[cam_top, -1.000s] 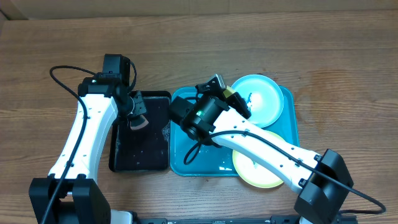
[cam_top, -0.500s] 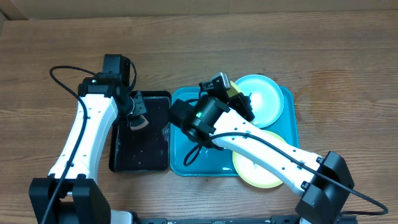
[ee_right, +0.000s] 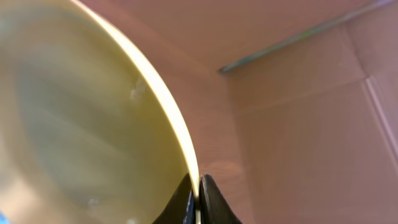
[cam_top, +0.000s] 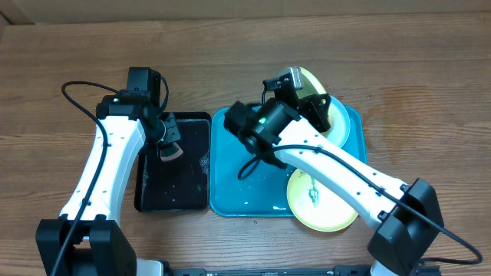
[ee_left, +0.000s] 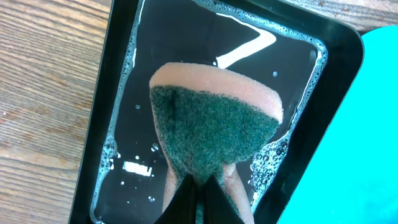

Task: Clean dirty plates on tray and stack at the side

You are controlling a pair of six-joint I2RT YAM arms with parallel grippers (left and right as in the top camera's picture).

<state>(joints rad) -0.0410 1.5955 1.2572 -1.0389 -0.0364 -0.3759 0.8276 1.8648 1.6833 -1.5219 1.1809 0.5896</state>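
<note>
The right pincer (ee_right: 198,198) is pressed together on the rim of a pale yellow-green plate (cam_top: 307,79). A second ago that pincer sat high over the left edge of the cyan plate (cam_top: 341,124). Now the arm has swung up and back, and the pinched plate stands tilted on edge above the far right corner of the blue tray (cam_top: 230,188). The cyan plate lies flat beneath it, and the second yellow-green plate (cam_top: 326,207) – more uncovered than before – rests on the tray's near right corner.

The left pincer (ee_left: 199,196) has not moved. It is closed on a green-faced sponge (ee_left: 217,124) above the soapy black tray (cam_top: 192,192) – just left of the blue tray on the wooden tabletop (cam_top: 430,61).
</note>
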